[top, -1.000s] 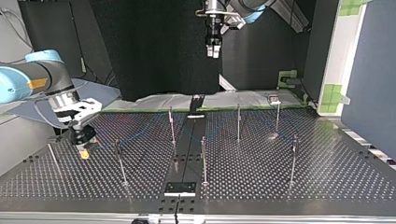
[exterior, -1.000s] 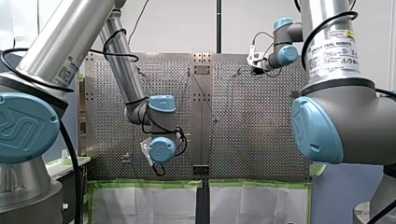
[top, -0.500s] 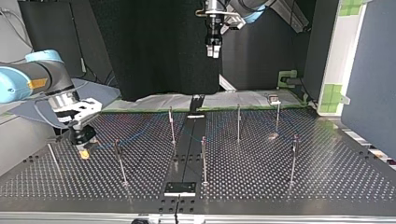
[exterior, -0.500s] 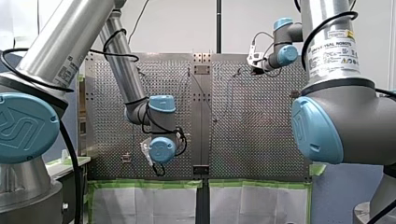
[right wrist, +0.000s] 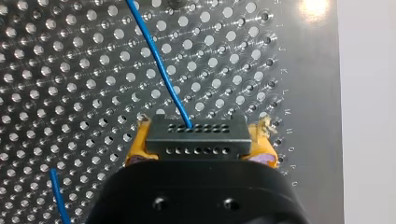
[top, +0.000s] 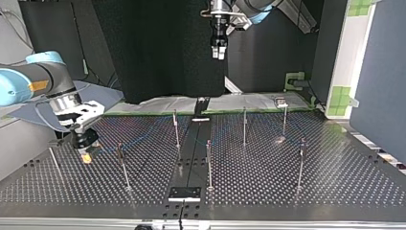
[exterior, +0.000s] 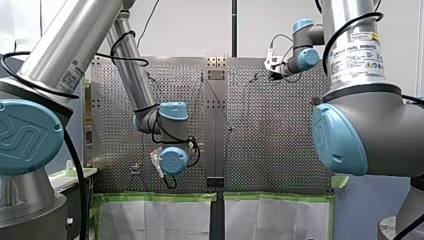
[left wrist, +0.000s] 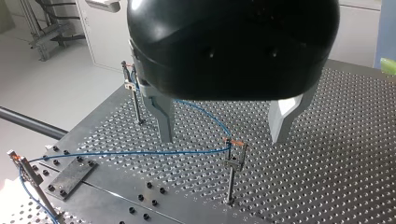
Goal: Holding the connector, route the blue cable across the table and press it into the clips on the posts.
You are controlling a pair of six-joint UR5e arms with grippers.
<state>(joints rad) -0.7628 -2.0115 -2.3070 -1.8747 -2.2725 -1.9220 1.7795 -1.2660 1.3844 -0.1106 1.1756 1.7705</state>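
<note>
You are looking at a dull metal table (top: 297, 191) dotted with even rows of round holes, with thin steel posts (top: 208, 163) standing upright across it. The right arm is coming in low at the top view's left, wrist tipped down, so the right gripper (right wrist: 201, 140) is hanging just above the plate. Its yellow pads (right wrist: 137, 148) are clamping a flat, black, rectangular connector (right wrist: 196, 135) with two rows of small pin holes. The left arm is hanging high over the middle, pointing straight down, and the left gripper (left wrist: 223, 136) is showing its grey, wedge-shaped metal fingers (left wrist: 163, 116) spread wide. The thin, glossy blue cable (left wrist: 140, 152) is running out of the connector's face. In the left wrist view it is sagging in shallow arcs between posts and passing through the small clip (left wrist: 235, 148) atop the post below the spread fingers.
</note>
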